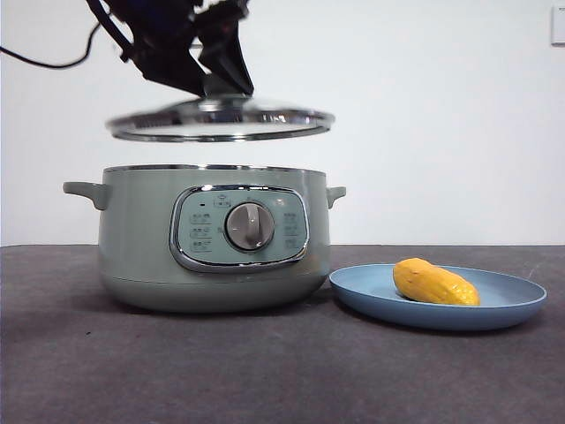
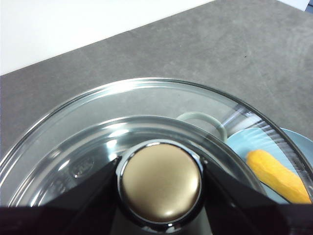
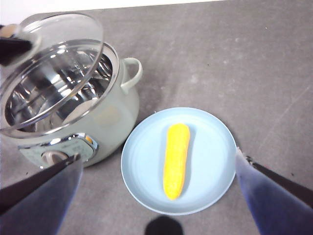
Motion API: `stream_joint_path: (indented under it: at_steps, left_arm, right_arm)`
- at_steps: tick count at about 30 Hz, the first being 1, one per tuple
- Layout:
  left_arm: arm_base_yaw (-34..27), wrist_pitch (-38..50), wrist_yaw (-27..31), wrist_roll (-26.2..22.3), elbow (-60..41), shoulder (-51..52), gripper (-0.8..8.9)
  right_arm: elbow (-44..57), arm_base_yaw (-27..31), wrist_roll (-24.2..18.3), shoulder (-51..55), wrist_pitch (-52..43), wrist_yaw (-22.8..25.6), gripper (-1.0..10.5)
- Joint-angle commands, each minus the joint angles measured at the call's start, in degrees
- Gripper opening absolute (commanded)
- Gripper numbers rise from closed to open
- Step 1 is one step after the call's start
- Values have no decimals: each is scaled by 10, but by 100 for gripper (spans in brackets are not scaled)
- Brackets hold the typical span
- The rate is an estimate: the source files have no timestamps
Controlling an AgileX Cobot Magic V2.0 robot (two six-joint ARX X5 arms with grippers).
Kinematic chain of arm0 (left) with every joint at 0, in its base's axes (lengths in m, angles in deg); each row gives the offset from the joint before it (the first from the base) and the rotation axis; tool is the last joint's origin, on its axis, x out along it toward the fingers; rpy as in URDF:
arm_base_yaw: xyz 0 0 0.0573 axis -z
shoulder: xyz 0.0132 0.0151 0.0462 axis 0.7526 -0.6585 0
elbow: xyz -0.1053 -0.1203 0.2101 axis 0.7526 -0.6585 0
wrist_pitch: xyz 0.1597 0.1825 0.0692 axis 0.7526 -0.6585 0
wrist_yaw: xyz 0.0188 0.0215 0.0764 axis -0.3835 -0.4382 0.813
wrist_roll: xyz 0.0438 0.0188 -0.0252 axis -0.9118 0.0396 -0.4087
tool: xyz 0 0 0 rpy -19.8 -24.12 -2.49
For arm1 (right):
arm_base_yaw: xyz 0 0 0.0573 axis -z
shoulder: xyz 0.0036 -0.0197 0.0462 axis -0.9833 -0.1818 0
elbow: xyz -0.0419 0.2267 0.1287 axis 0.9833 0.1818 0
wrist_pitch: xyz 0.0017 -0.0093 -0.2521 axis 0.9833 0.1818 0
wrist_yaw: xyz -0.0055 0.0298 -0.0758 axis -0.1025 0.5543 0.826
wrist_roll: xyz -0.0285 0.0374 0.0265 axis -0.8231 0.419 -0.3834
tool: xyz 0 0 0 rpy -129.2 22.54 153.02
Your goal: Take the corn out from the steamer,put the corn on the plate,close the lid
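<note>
The left tool (image 1: 216, 84) gripped the lid (image 1: 221, 120) by its knob (image 2: 160, 182), holding it in the air just above the open steamer (image 1: 212, 238). The right tool (image 3: 156, 196) hung wide open and empty over the plate (image 3: 210, 161), where the corn (image 3: 176, 159) lay, on the counter (image 1: 265, 371).

Front cam low, level; wrist cams look down, sharing plate (image 3: 215, 161).
</note>
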Motion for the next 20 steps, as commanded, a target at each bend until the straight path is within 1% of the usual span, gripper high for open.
stream_joint_path:
  at_steps: [1,5,20]
  left_arm:
    - [1,48,0,-12,3,-9,-8]
    - [-3,51,16,-13,3,-29,-8]
    - [-18,28,15,-13,3,-66,-9]
  right_arm:
    - [2,-1,-4,9,13,0,570]
    - [3,-1,-4,18,32,0,568]
    - [2,-1,-4,18,38,0,567]
